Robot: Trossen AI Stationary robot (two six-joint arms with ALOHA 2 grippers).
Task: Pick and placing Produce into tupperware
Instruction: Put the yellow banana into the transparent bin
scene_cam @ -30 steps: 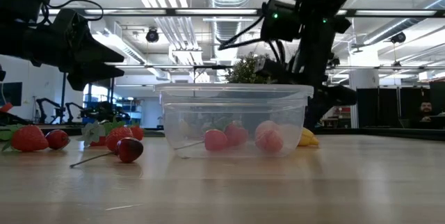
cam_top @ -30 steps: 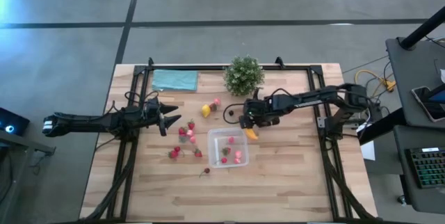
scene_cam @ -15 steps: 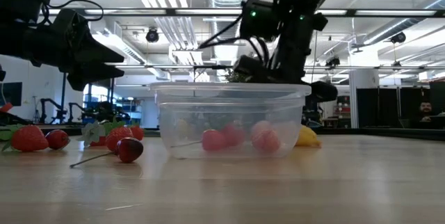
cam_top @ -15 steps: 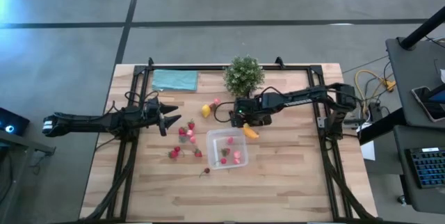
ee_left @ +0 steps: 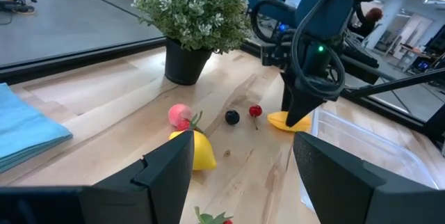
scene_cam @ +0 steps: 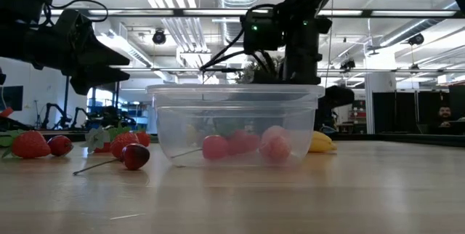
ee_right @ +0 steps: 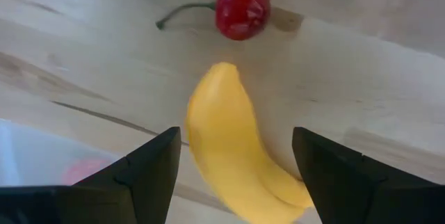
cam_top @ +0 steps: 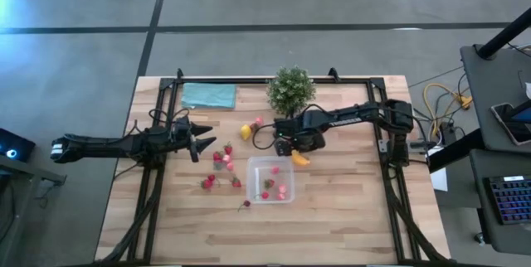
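The clear tupperware point(cam_top: 272, 179) sits mid-table with a few red and pink fruits inside point(scene_cam: 236, 125). The yellow banana point(cam_top: 299, 158) lies on the wood just beyond the tupperware's far right corner. My right gripper point(cam_top: 289, 148) points down over it, open, one finger on either side of the banana point(ee_right: 233, 147), close to it but not gripping. A red cherry point(ee_right: 242, 8) lies beyond the banana. Strawberries point(cam_top: 221, 160) lie left of the tupperware, the lemon point(cam_top: 246, 132) farther back. My left gripper point(cam_top: 199, 145) hovers open left of the strawberries.
A bushy potted plant point(cam_top: 290, 90) stands close behind my right gripper, and a teal cloth point(cam_top: 208, 94) lies at the far left. A pink fruit point(ee_left: 179, 115), a dark berry point(ee_left: 231, 117) and a stemmed cherry point(scene_cam: 135, 155) lie loose. Bare wood lies along the near edge.
My right gripper has moved toward the table's left, staying over the banana. The tupperware has turned a little and slid slightly toward the near edge. The banana has stayed in place.
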